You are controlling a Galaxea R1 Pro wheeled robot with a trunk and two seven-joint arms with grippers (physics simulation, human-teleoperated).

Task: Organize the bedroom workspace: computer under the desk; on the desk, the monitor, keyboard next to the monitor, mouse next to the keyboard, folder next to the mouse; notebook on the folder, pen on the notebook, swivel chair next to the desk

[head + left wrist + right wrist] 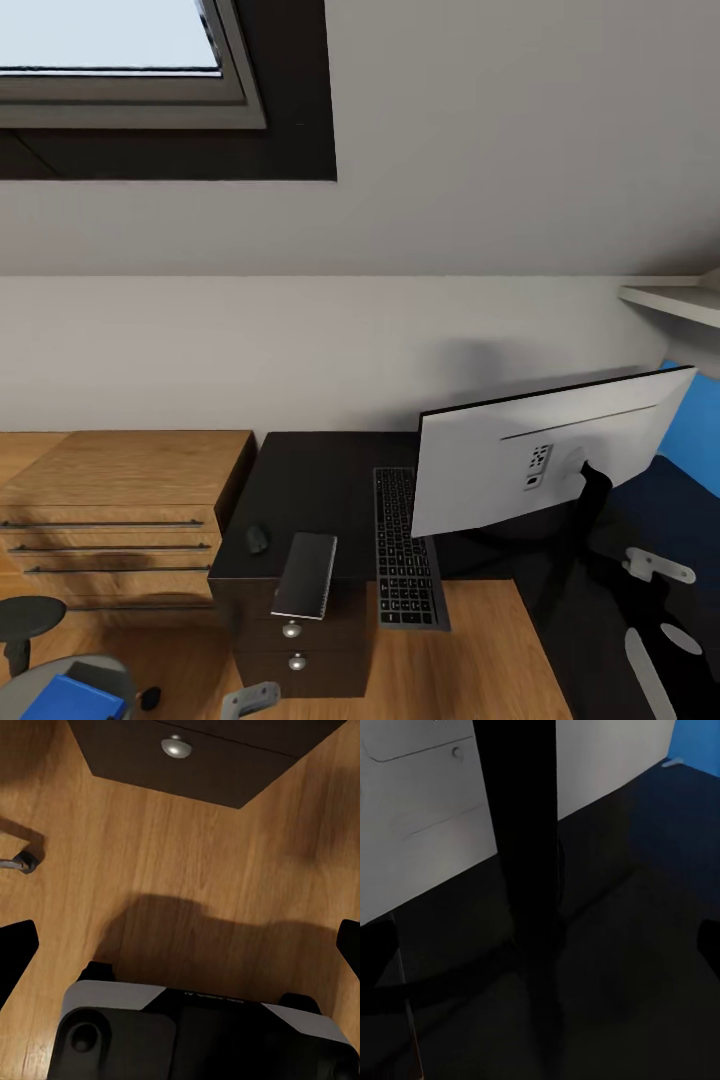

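Far left in the head view, the swivel chair (40, 650) sits low in the corner, one black armrest showing, with the blue folder (72, 698) lying on its grey seat. Behind it stands a light-wood chest (120, 500) with long bar handles, right beside the desk (320, 470).

On to the desk: the mouse (257, 538) rests near its left edge, and just beside it the grey notebook (305, 575) lies at the front, overhanging the pedestal's silver knobs (292, 630). Next along, the keyboard (403, 548) runs front to back, its near end poking out past the desk edge. The monitor (545, 460) stands just to the right of it, white back turned toward the camera, black stand planted on the desktop.

Down at the bottom edge, the left gripper (250, 700) hangs low in front of the pedestal; the left wrist view has its two dark fingertips (16, 945) spread wide over the wood floor (187, 855), gripper open and empty, the lowest drawer knob (175, 747) ahead.

Over on the right, the right gripper (655, 567) hovers above the dark desktop behind the monitor. Its wrist view looks straight at the monitor stand (521, 870), fingers wide apart at the frame edges, nothing held.
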